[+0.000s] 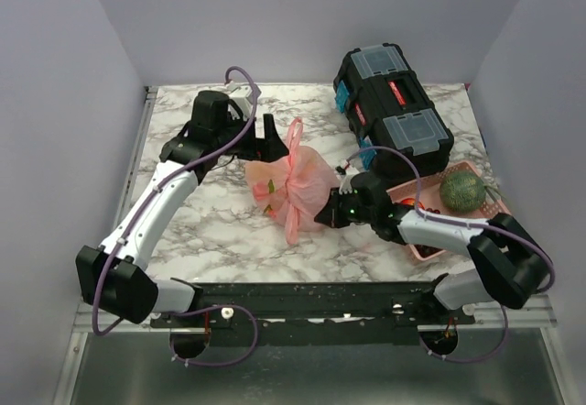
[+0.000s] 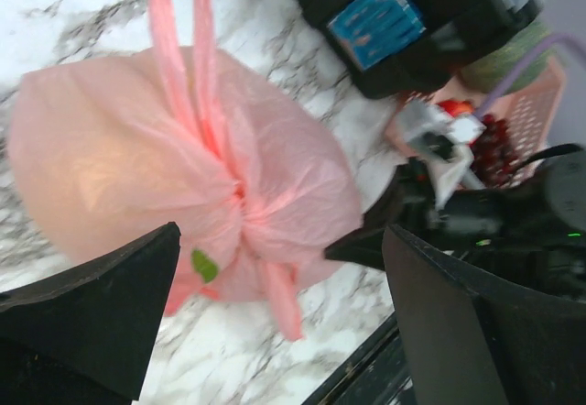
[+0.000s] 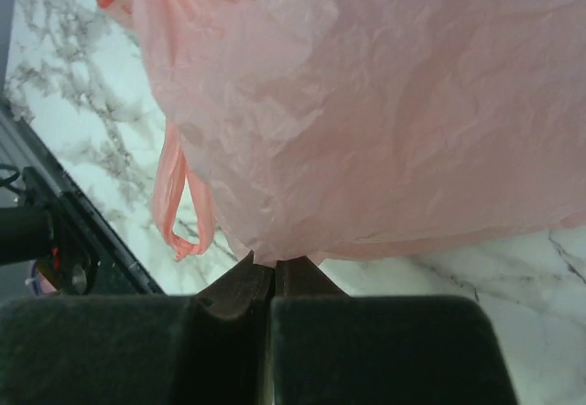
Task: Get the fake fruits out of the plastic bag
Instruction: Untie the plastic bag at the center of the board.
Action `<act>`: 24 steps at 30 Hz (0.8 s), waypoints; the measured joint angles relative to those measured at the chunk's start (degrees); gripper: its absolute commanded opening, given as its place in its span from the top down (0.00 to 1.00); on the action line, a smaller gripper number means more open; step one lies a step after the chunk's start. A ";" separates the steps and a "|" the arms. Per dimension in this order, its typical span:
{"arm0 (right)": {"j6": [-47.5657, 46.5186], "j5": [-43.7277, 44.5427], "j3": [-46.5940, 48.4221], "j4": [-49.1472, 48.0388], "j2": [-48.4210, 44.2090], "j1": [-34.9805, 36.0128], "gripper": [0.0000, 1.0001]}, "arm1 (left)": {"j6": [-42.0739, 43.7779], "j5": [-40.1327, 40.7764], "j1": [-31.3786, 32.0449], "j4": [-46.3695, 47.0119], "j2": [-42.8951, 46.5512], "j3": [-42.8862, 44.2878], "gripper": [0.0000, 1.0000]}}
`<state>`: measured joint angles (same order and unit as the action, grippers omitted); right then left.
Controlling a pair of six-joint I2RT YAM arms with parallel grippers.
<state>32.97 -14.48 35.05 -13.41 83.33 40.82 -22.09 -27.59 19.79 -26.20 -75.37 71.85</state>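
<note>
The pink plastic bag (image 1: 291, 183) lies knotted in the middle of the marble table, one loop handle toward the back and one toward the front. The fake fruits are almost hidden inside it; only a green leaf (image 2: 204, 265) and a reddish patch show through the film. My left gripper (image 1: 263, 139) hangs open just behind the bag (image 2: 137, 167), its fingers apart with nothing between them. My right gripper (image 1: 322, 217) lies low at the bag's near right side. In the right wrist view its jaws (image 3: 275, 263) are shut on a fold of the bag (image 3: 385, 103).
A black toolbox (image 1: 392, 103) stands at the back right. A pink basket (image 1: 423, 249) at the right edge holds a green netted melon (image 1: 461, 189), a red apple (image 2: 458, 107) and dark grapes (image 2: 494, 144). The arms' mounting rail runs along the table's near edge.
</note>
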 measured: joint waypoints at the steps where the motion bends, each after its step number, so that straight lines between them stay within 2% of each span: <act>1: -0.02 -0.24 -1.18 0.07 -1.97 0.02 0.99 | 1.55 1.18 0.68 -2.08 -0.55 1.25 0.13; 6: -0.11 -0.61 -3.21 1.79 -7.80 0.07 0.99 | 9.29 7.63 5.22 -9.94 -5.77 7.19 0.30; 14: 0.22 -0.68 -5.22 2.36 -9.33 0.07 0.99 | 16.87 17.07 14.25 -14.43 -11.32 6.45 0.30; 20: 0.22 -1.86 -5.27 2.38 -9.64 0.07 0.99 | 17.81 20.83 16.79 -14.38 -11.43 5.79 0.36; 24: 0.22 -2.80 -5.79 1.95 -10.21 0.07 0.99 | 17.81 21.88 17.09 -14.40 -11.67 5.70 0.35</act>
<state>33.19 -17.28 29.26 -11.46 73.12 40.88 -4.27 -5.72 36.88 -40.60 -87.05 77.56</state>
